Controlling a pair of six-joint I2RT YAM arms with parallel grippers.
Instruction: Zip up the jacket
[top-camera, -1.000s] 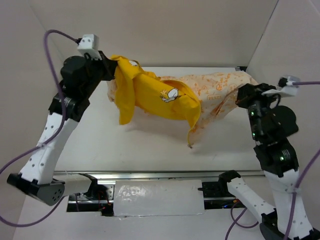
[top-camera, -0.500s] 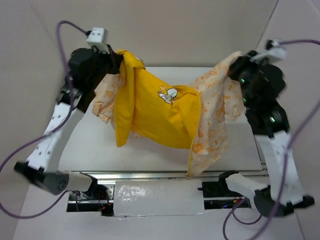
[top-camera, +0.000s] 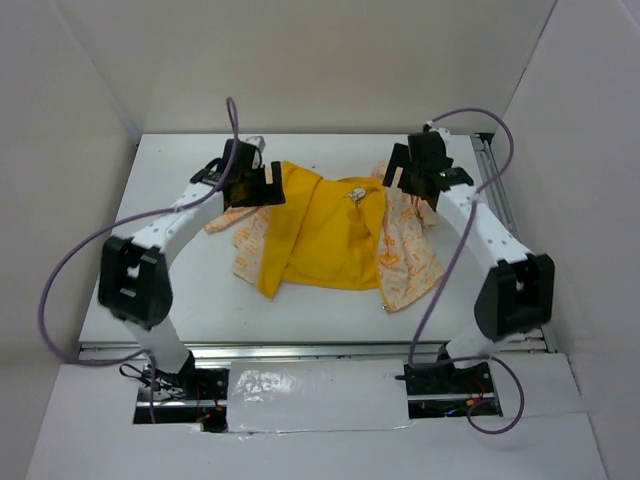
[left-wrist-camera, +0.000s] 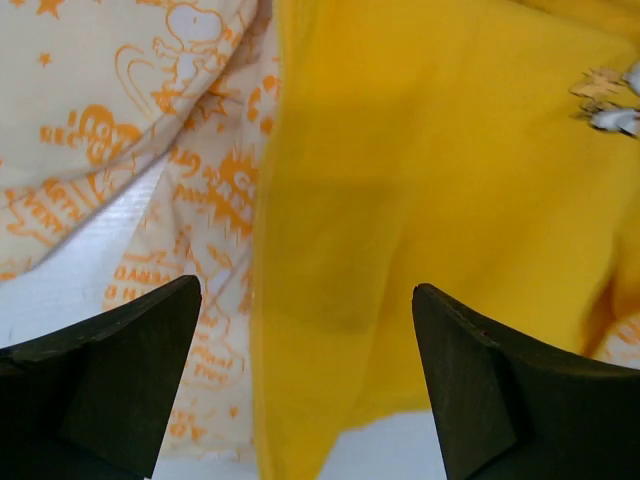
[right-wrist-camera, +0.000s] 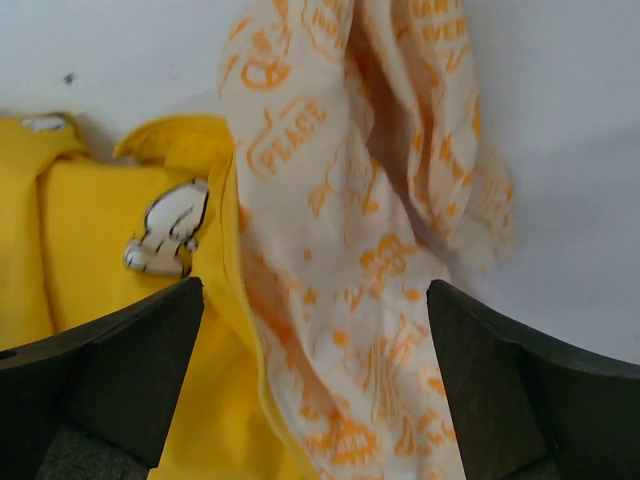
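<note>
Currently the jacket (top-camera: 330, 235) lies spread open on the tabletop (top-camera: 170, 300), yellow lining up and cream panels turned outward, evidently laid flat to expose its front edges. Left hand (top-camera: 250, 187) and right hand (top-camera: 415, 175) hover over its upper corners, jaws wide, holding nothing.

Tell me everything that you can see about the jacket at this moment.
The jacket lies unzipped and spread open on the white table, its yellow lining facing up. Cream panels with orange print are folded out at both sides, crumpled. A small white cartoon patch sits near the collar. The fabric looks soft. The left gripper and right gripper hang open over it; neither grips it.
</note>
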